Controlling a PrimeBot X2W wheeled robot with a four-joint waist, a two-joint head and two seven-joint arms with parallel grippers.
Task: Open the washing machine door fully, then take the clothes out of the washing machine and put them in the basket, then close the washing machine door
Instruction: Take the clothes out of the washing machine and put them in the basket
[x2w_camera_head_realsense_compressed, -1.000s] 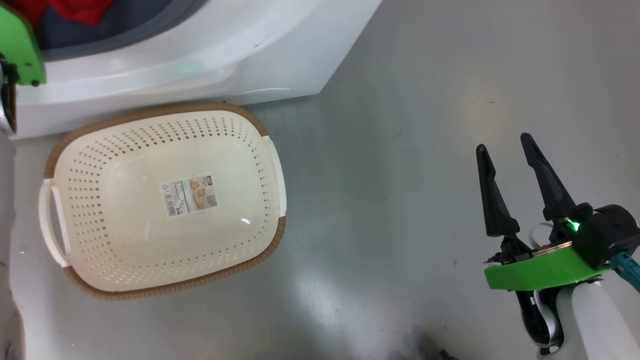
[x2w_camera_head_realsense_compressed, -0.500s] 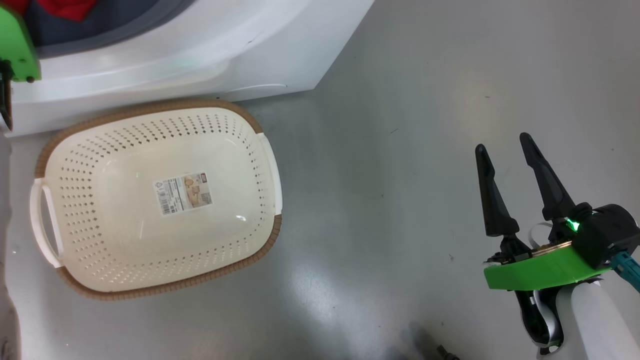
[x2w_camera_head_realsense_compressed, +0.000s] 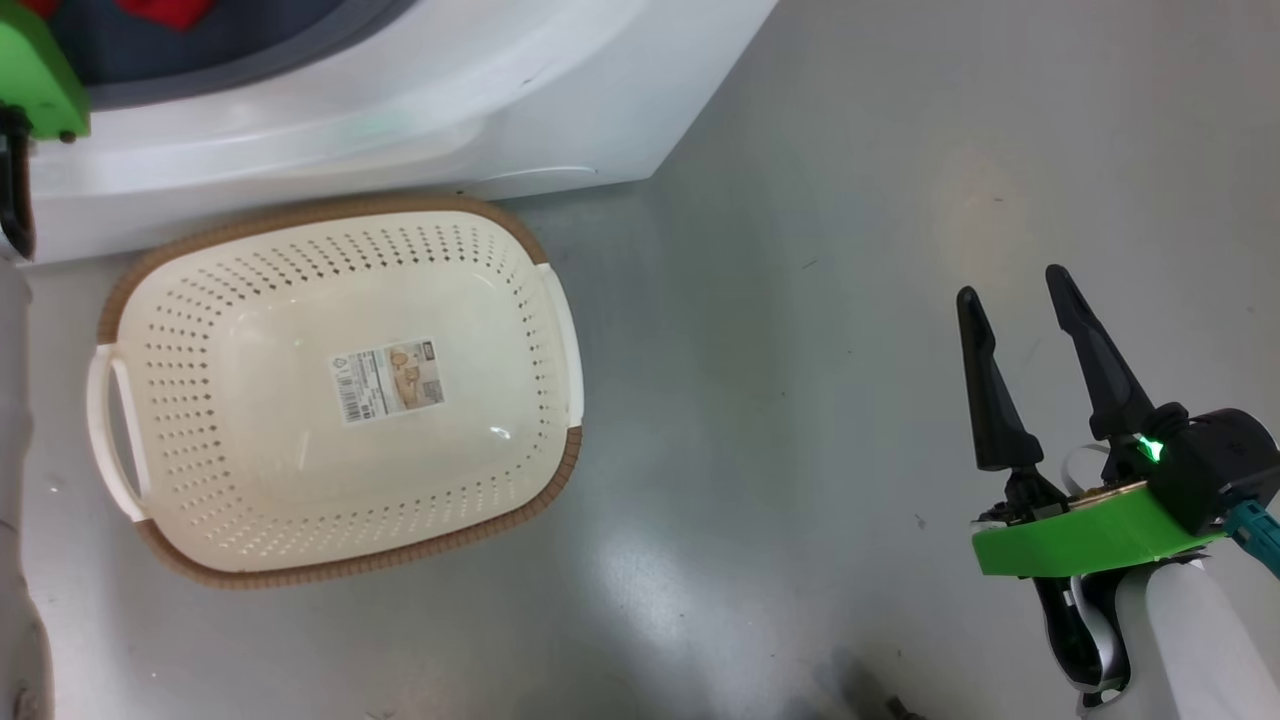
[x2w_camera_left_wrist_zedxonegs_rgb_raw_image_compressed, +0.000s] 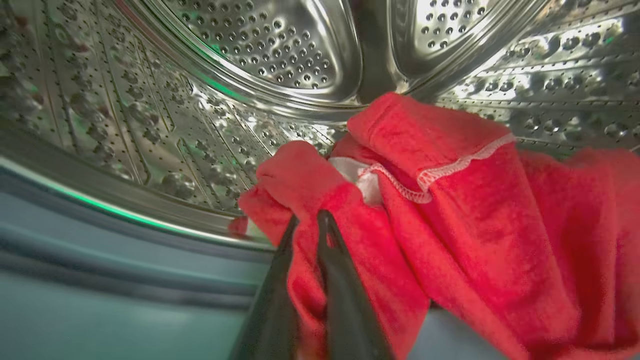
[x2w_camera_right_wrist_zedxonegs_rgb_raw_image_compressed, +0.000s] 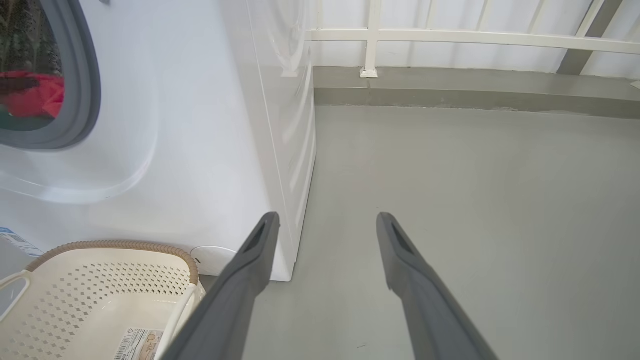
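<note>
Head view: basket (x2w_camera_head_realsense_compressed: 250, 400) is sitting empty at 9 o'clock, just beside the washer (x2w_camera_head_realsense_compressed: 450, 100); right gripper (x2w_camera_head_realsense_compressed: 1010, 284) is hanging released at 4 o'clock.
Left wrist view: left gripper (x2w_camera_left_wrist_zedxonegs_rgb_raw_image_compressed: 309, 217) is clenching a fold of clothes (x2w_camera_left_wrist_zedxonegs_rgb_raw_image_compressed: 450, 225) at 6 o'clock, inside the drum (x2w_camera_left_wrist_zedxonegs_rgb_raw_image_compressed: 275, 50).
Right wrist view: clothes are showing in the washer's mouth at 10 o'clock.
Risk: the pinch is looking shallow; pulling could slip it, dropping clothes short of the basket.

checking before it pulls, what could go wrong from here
1. The left gripper pinches only a small fold of the clothes, so it may slip free when pulled.
2. The pile is bunched in the drum; a second piece could drag out over the grey ring and miss the basket.
</note>
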